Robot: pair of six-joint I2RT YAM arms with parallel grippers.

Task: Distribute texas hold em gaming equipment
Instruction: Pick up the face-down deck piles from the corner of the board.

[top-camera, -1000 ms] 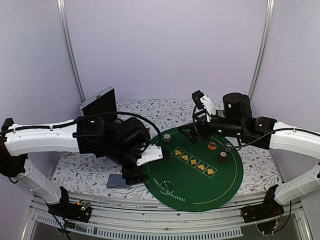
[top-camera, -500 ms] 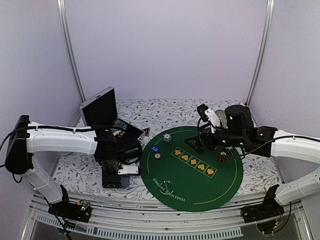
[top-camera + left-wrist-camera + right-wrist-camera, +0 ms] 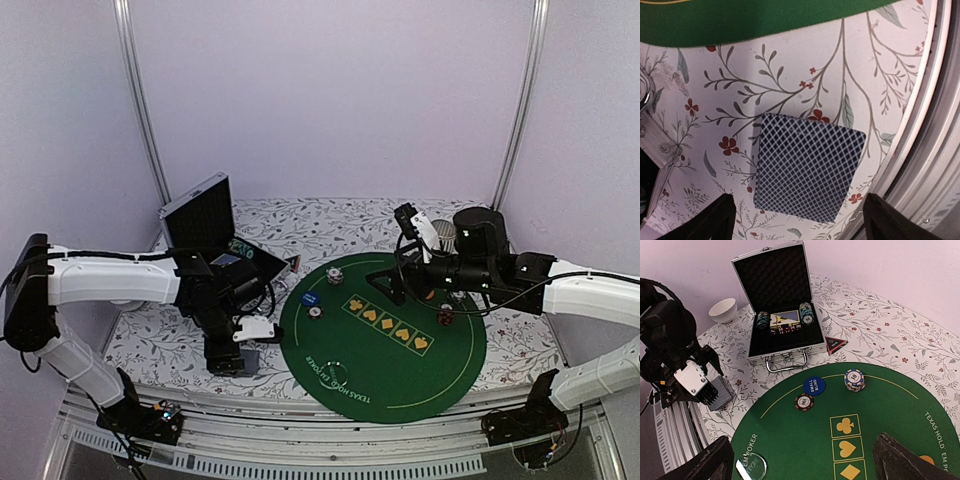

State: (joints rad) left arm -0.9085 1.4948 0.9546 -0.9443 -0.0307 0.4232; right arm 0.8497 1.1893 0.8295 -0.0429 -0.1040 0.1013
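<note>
A deck of grey-blue-backed cards lies on the flowered tablecloth by the table's near rim; it also shows in the top view. My left gripper is open and empty just above it, one finger on each side. My right gripper is open and empty above the green poker mat. On the mat are a blue "small blind" disc, a single striped chip, a chip stack marked 10 and a clear dealer disc. A black red-edged triangle lies beside the case.
The open aluminium case stands at the back left with chips and cards inside. A white bowl sits left of it. A ribbed grey cup stands behind my right arm. Another chip lies on the mat's right side.
My left gripper has come down to just above the card deck at the table's near left. My right arm has come down a little.
</note>
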